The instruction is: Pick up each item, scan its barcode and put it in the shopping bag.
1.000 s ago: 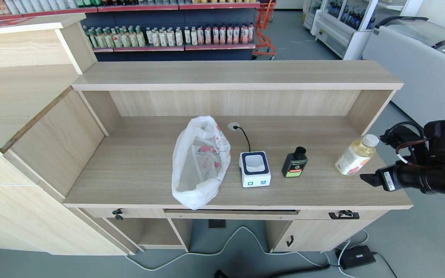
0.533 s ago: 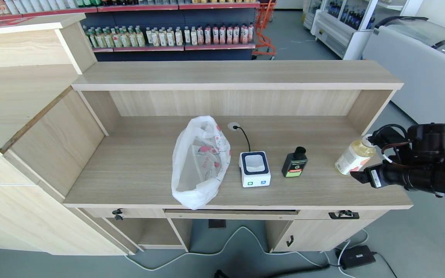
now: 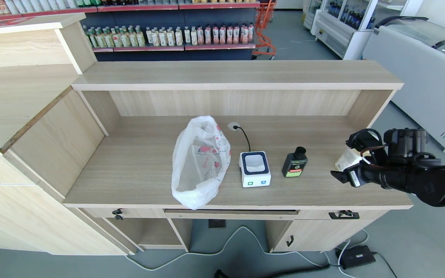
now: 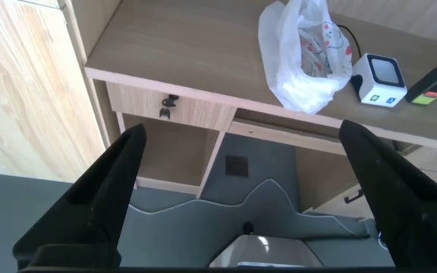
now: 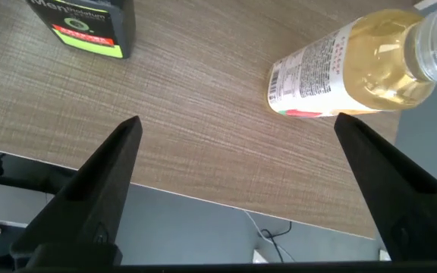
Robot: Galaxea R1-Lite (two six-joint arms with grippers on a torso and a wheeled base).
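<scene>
Right gripper is wide open just beside the yellow bottle, well right of the scanner, so I'd get it straddling the label, not the cap, before squeezing.

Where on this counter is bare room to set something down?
Widest bare stretch: counter left of the shopping bag. Smaller patch: between the dark bottle and the tea bottle. Crowded: bag, scanner and dark bottle sit close; the right end effector hangs by the tea bottle.
</scene>
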